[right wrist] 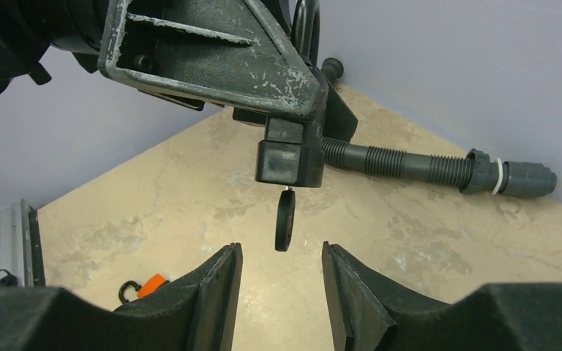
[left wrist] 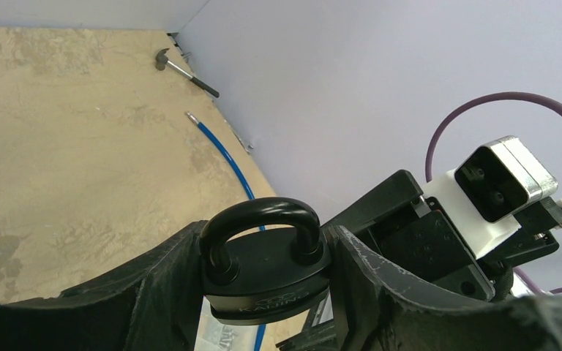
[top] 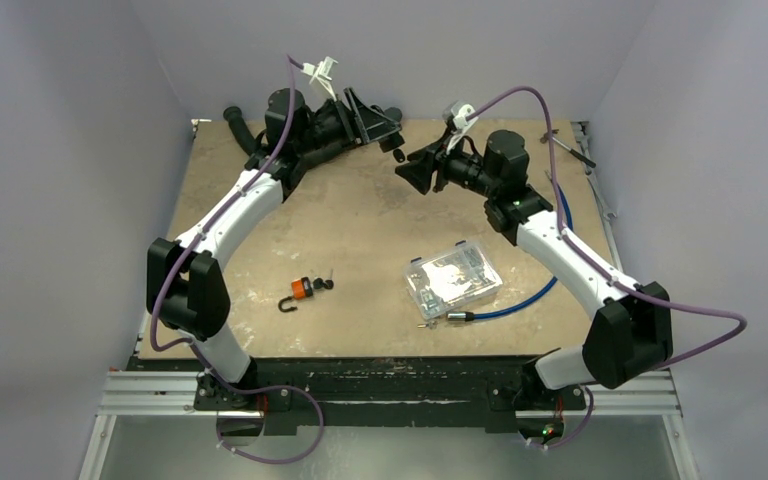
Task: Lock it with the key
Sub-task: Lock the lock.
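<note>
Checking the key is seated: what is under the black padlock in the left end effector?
A black-headed key sticks out below the padlock; its blade is hidden inside.

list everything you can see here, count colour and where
black padlock: 1, black, in the left jaws, above the table
key: 1, black head, hanging under the black padlock
orange padlock: 1, orange, on the table, near left
plastic box: 1, clear, near right
cable: 1, blue, right of the box
hose: 1, dark grey, far left
hammer: 1, dark, far right edge
left jaws: black, shut on the black padlock
right jaws: black, open, facing the key
</note>
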You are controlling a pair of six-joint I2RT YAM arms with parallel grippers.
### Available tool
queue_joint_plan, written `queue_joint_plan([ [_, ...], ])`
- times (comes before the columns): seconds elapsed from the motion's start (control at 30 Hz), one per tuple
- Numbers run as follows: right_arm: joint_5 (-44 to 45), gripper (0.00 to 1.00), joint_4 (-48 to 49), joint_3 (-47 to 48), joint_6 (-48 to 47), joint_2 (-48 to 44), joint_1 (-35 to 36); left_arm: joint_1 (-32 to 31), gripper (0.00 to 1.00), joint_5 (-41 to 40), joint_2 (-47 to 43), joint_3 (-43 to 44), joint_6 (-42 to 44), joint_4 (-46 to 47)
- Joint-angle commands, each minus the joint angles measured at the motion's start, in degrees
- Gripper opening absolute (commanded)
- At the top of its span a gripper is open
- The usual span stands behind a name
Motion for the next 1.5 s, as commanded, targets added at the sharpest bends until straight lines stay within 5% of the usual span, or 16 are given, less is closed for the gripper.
queue_joint_plan([
  [0.0,0.92,0.51,0.81,2.95,-0.19,-1.41,0.17,0.05,0.0,-0.35,-1.45,2.37,-0.38,5.98],
  [0.6,6.43,0.37,-0.87,6.18,-4.55,1.9,2.75,-0.3,0.0,-2.72,-1.68,1.81,-1.47,5.0],
  [1.07,4.74,0.0,-1.15,5.26,-3.9,1.6,2.98,-0.21,0.0,-5.15,-1.25,2.24,-2.19,5.1],
  [1.47,4.75,0.0,-0.51,0.92,-2.52,-0.61,3.24,0.91,0.0,-9.97,1.11,4.52,-4.89,5.61],
])
